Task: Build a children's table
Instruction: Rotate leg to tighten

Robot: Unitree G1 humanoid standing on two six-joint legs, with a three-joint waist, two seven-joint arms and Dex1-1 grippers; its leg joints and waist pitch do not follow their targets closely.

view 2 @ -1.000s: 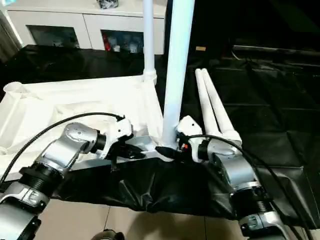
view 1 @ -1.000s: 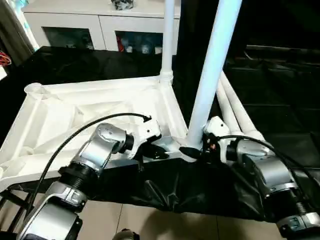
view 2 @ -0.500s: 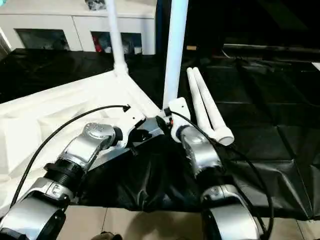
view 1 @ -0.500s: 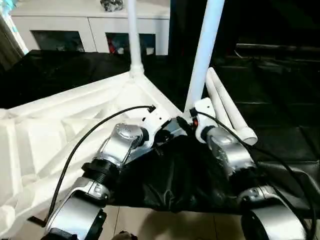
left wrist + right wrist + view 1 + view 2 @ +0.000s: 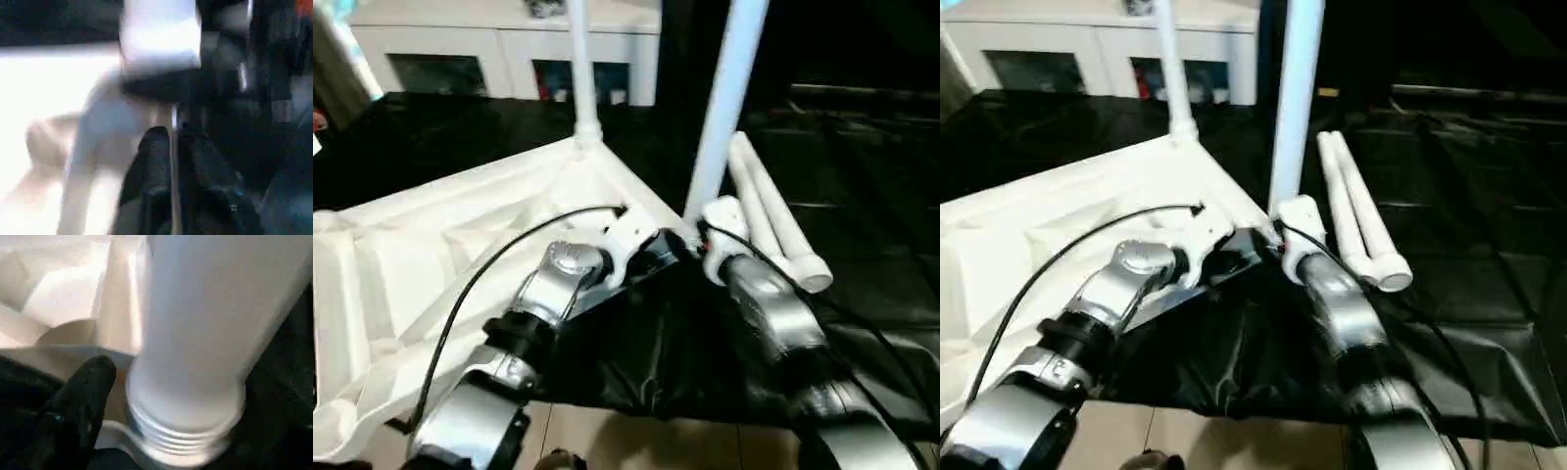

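Left gripper (image 5: pixel 171 147) jaws nearly together, a thin slit between the two black fingers (image 5: pixel 151 156), the tabletop's thin rim between them — tips sit at the near corner of the upturned tabletop (image 5: pixel 460 235), just beside the base of the near leg (image 5: pixel 724 88). Right gripper (image 5: pixel 697 235) is at that same corner from the other side; one black finger (image 5: pixel 83 396) shows beside the leg's threaded end (image 5: pixel 186 431), not touching it, so can't tell how wide its jaws stand. Tabletop lies ribbed side up on the black-covered work table (image 5: pixel 1449 225), near corner well back from the table's front edge. Near leg stands upright in that corner socket — a far leg (image 5: pixel 580 69) stands upright in the next corner socket. Two loose legs (image 5: pixel 1356 206) lie side by side on the black cover, right of the tabletop, flared ends toward the robot. White cabinet (image 5: pixel 499 49) behind the table
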